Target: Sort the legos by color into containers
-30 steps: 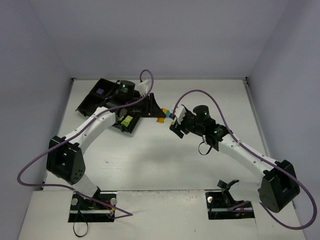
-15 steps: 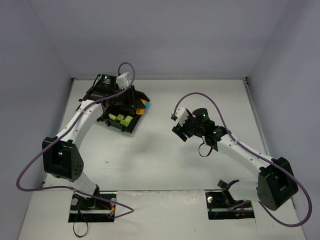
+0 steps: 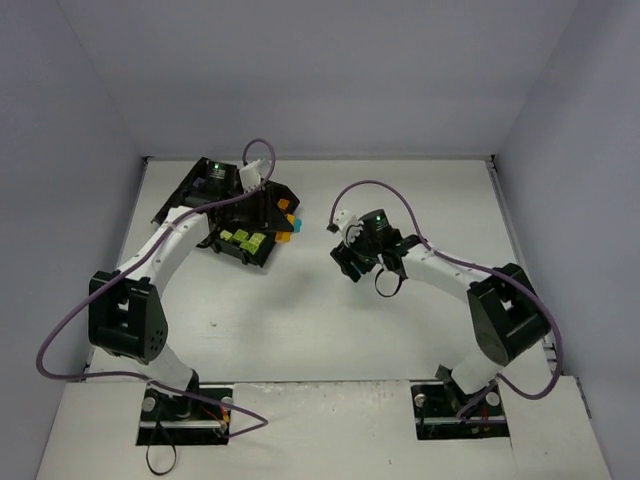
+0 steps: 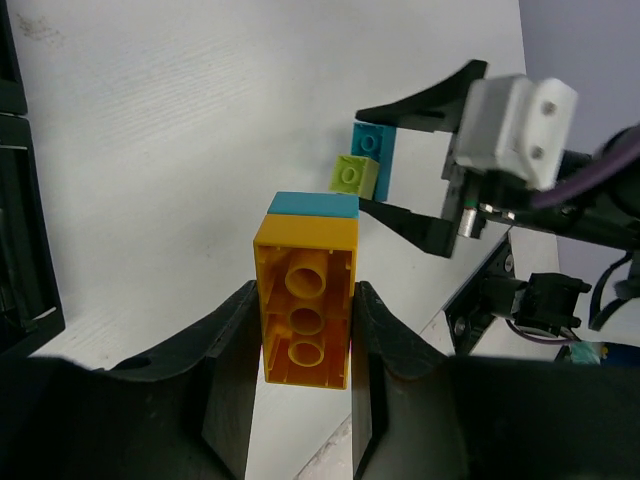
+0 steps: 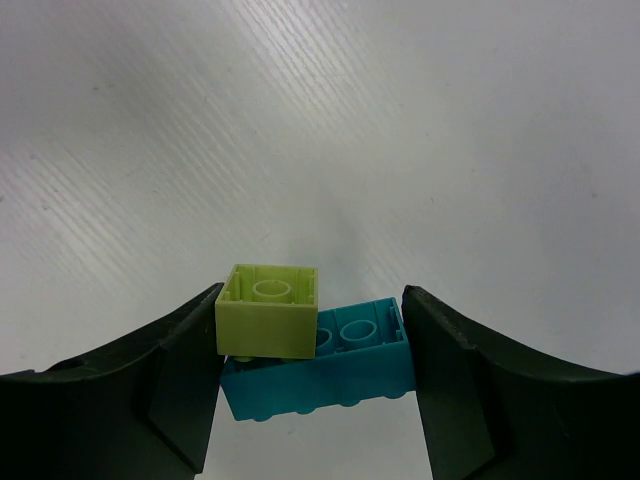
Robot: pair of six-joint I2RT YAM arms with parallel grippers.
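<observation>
Legos [image 3: 240, 238] of yellow-green lie in the near compartment [image 3: 246, 256] of the black tray [image 3: 178, 203] at the worktop's [image 3: 300, 320] left rear (the left arm partly hides the other compartments). Just right of the tray, the left claw [image 4: 305, 300] is clamped on an orange brick [image 4: 303, 320] tipped with teal. Further right, the right claw [image 5: 312, 330] pinches a teal brick [image 5: 350, 375] with a yellow-green brick [image 5: 265, 310] stacked on top.

White table [image 3: 330, 320] carries the black tray [image 3: 176, 200].
</observation>
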